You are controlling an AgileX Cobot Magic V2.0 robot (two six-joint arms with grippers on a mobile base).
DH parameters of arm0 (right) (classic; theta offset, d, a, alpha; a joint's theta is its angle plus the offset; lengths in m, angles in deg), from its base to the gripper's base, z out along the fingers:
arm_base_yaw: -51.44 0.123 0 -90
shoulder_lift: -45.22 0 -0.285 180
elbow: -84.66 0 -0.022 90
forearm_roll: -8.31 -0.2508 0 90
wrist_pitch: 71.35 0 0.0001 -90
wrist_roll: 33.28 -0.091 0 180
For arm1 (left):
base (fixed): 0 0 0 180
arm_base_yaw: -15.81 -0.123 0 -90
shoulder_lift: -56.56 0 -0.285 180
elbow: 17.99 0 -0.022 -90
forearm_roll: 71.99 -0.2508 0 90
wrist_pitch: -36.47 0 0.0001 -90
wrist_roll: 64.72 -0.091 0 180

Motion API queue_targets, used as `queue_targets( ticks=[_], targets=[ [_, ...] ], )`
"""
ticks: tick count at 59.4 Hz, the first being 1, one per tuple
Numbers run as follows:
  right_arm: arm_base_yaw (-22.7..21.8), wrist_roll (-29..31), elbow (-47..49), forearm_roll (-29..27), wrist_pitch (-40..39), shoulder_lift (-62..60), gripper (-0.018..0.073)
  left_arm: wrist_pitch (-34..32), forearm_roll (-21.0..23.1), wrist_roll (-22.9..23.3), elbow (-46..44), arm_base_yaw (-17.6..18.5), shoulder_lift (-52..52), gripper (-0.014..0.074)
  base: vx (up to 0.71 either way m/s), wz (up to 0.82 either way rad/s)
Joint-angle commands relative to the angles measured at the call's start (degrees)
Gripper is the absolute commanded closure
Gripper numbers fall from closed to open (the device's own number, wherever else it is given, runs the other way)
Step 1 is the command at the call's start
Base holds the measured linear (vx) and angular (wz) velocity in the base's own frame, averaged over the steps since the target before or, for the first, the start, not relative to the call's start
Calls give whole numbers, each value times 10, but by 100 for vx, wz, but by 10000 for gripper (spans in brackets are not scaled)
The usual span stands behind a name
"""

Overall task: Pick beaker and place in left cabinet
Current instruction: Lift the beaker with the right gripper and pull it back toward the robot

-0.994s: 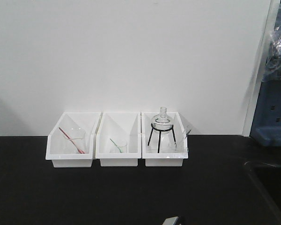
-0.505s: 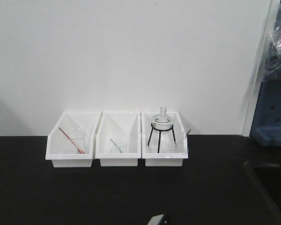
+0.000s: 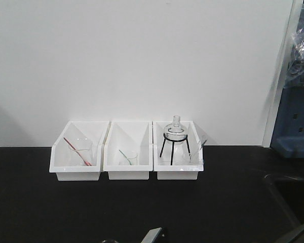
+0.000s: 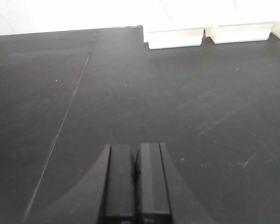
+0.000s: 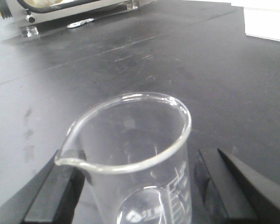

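Pinched the beaker (image 5: 130, 158) upright between the fingers (image 5: 56, 191) of the right gripper (image 5: 135, 186), spout beside one pad and white scale marks beside the other. Held it over the bare black tabletop (image 5: 130, 56), well apart from the three white bins (image 3: 126, 173) lined along the tabletop's back edge. Pressed the fingers of the left gripper (image 4: 135, 172) together above the tabletop, well in front of those bins.

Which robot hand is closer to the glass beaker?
Right. The right gripper has its fingers on both sides of the beaker. The left gripper is shut over the black table, with no beaker in its view.
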Motion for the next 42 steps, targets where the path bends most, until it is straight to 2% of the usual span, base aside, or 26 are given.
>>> queue_targets(
  ticks=[1, 32, 38, 42],
  targets=[
    [-1, -7, 23, -9, -61, -21, 24, -43, -2, 2, -9, 3, 6, 593, 0, 0],
    [-1, -26, 91, 2, -63, 15, 25, -43, -2, 2, -9, 3, 6, 593, 0, 0],
    [-1, -27, 97, 1, -61, 20, 47, -43, -2, 2, -9, 3, 6, 593, 0, 0],
    [-1, -27, 98, 2, -60, 21, 97, -43, -2, 2, -9, 3, 6, 593, 0, 0]
  ],
)
